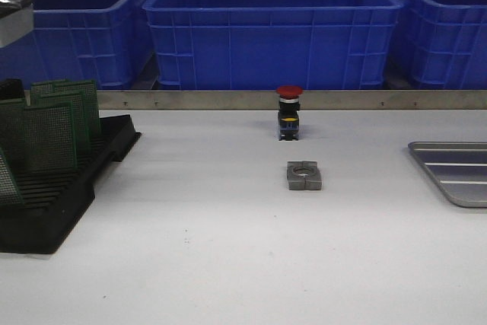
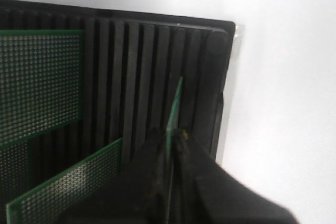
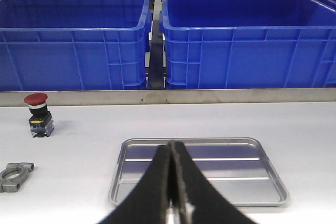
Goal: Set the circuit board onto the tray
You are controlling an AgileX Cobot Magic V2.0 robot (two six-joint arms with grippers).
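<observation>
In the left wrist view my left gripper (image 2: 172,135) is shut on the edge of a thin green circuit board (image 2: 176,100), seen edge-on, standing in a slot near the end of the black slotted rack (image 2: 142,61). Other green boards (image 2: 37,82) stand in the rack, which sits at the table's left in the front view (image 1: 68,188). The silver-grey ribbed tray (image 1: 456,169) lies at the right edge, bare. My right gripper (image 3: 171,148) is shut and empty, over the near rim of the tray (image 3: 236,169). Neither gripper shows in the front view.
Big blue bins (image 1: 274,28) stand behind a metal rail (image 1: 190,100) at the table's back. A red-capped push button (image 1: 289,112) and a grey metal clamp block (image 1: 304,175) sit mid-table between rack and tray.
</observation>
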